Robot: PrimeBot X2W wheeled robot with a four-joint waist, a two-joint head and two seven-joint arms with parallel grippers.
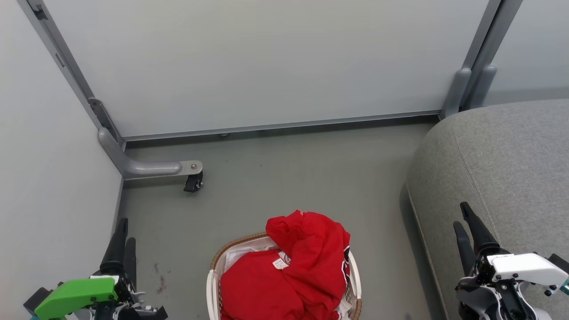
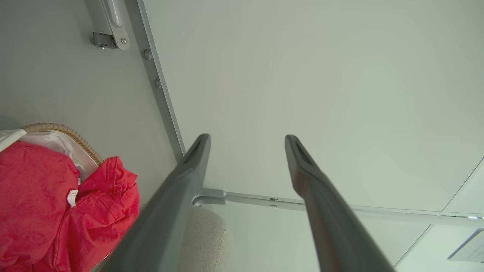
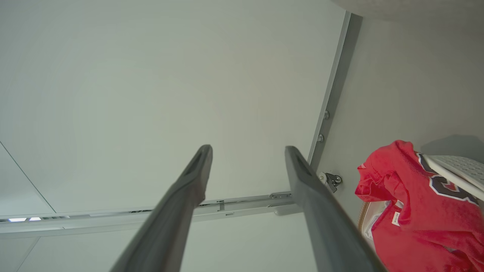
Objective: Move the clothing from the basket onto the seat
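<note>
At the lower left of the head view the left tool (image 1: 126, 231) hangs above the grey floor (image 1: 289, 178), close beside a pale side panel (image 1: 53, 178); in its wrist view its two dark fingers (image 2: 189, 170) stand well apart, with nothing between them; further up the floor a small black caster (image 1: 194, 182) sits under a grey metal foot of the partition frame; at the bottom middle stands the basket (image 1: 235, 246), white with a brown woven rim; the clothing (image 1: 293, 271) is heaped in it, bright red, rising above the rim and draped over its far right edge; a small white label (image 1: 280, 263) shows on the heap, and dark lettering with white trim (image 3: 442, 185) shows in the right wrist view; a strip of bare floor lies between the basket and the seat (image 1: 502, 160), a large grey cushion at the right with no red fabric on it; the right tool (image 1: 460, 214) shows against the seat's near side, its fingers likewise spread and holding nothing.
</note>
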